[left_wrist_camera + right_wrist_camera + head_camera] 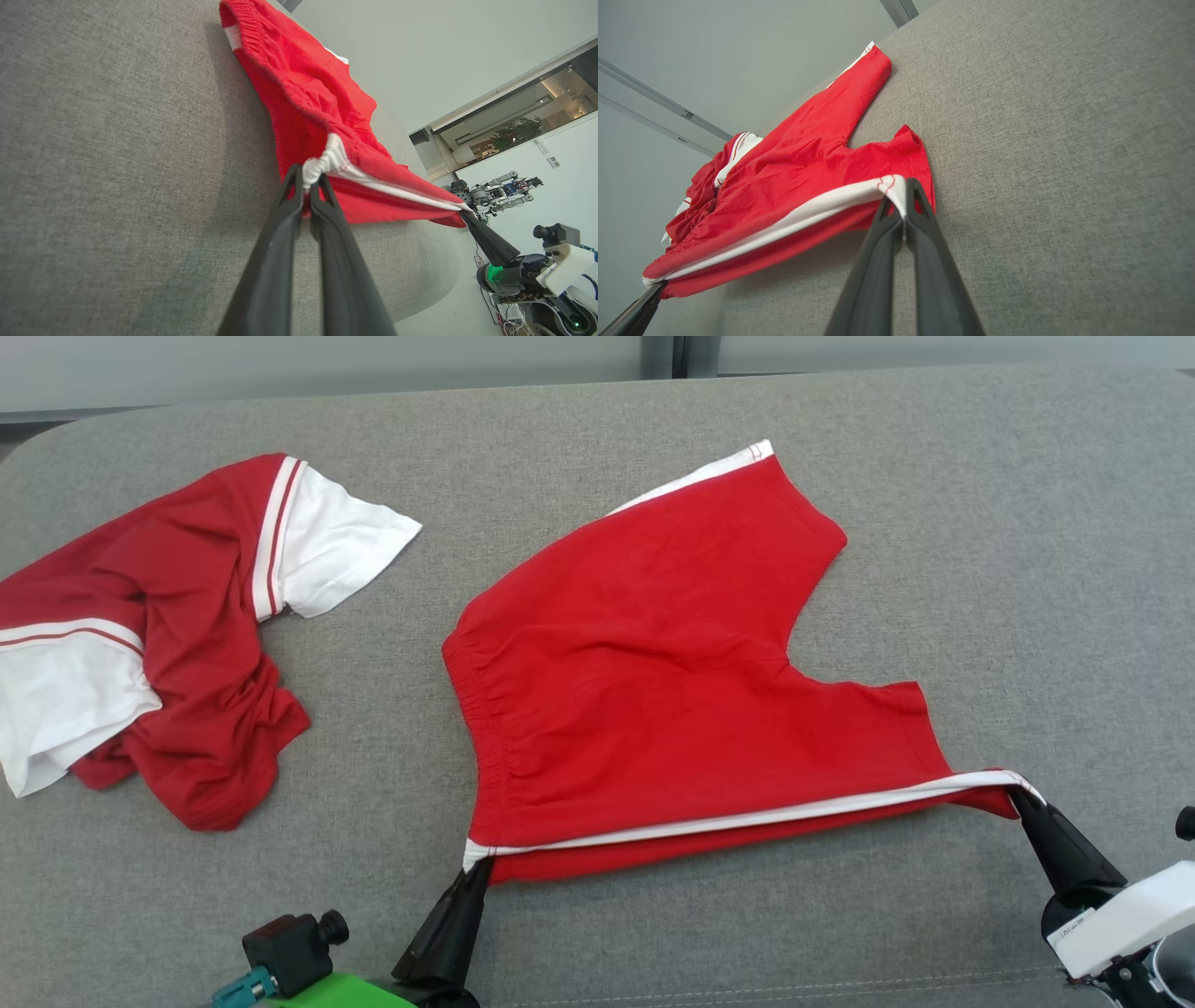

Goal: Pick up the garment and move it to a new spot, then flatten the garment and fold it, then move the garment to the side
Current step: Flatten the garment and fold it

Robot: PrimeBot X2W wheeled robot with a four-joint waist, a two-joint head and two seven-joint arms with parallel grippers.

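The garment (pixel 653 644) is a pair of red shorts with a white side stripe, spread on the grey cushion. Its near edge is lifted and stretched between my two grippers. My left gripper (pixel 474 870) is shut on the waistband corner, where the white stripe bunches at the fingertips (pixel 307 183). My right gripper (pixel 1019 797) is shut on the leg-hem corner of the same stripe (pixel 899 195). The far leg (pixel 747 476) lies flat toward the back. In the left wrist view the right gripper (pixel 465 212) shows at the shorts' (pixel 308 93) other end.
A crumpled red and white shirt (pixel 159 635) lies at the left of the grey cushion (pixel 1027 523); it also shows behind the shorts (pixel 794 186) as a red heap (pixel 700 191). The cushion's front edge runs just below my grippers. Another robot (pixel 502 186) stands far off.
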